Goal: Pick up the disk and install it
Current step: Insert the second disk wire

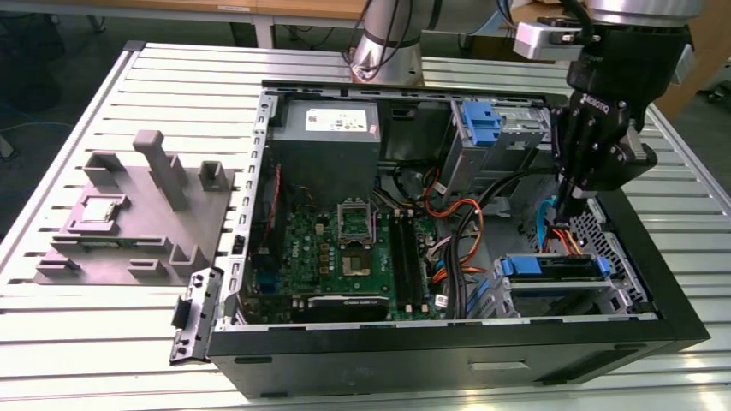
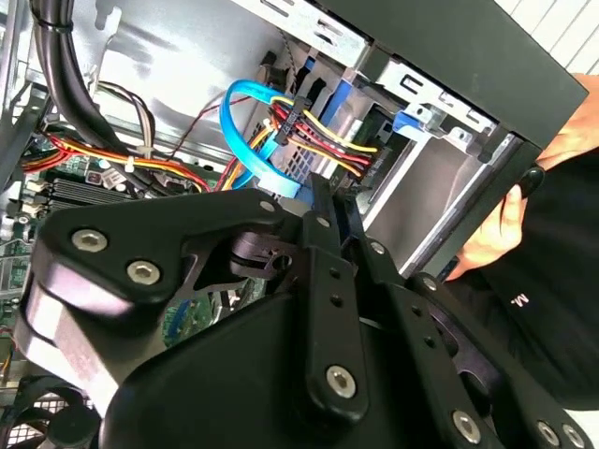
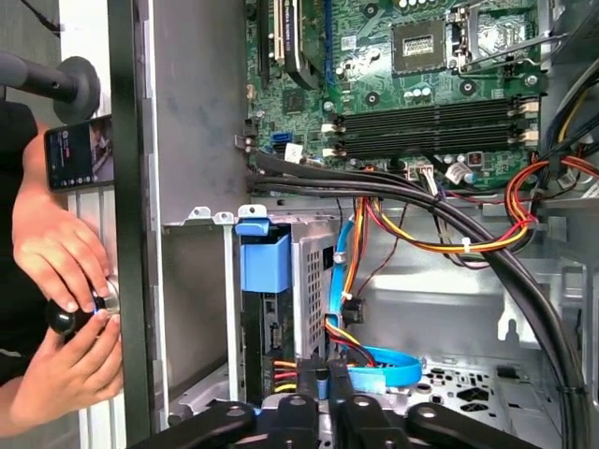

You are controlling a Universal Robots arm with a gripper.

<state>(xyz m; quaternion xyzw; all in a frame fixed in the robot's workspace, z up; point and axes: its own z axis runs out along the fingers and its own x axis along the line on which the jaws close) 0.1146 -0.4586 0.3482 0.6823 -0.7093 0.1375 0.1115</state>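
The end effector (image 1: 574, 199) hung inside the computer case (image 1: 639, 257), fingers pressed together and holding nothing. The disk (image 1: 556, 268) sat just below it in its bay, seemingly installed; withdrawing would need cable clearance

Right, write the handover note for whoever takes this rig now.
End effector: fingers together, holding nothing, low inside the open computer case, beside the cables next to the drive bay.
The disk: in its blue carrier, sitting in the drive bay at the exterior view's right, not in the grip.
Done: the disk is in the bay.
Left: whether it is fully seated cannot be told from here.
Note: a person's hands are just outside the case wall.
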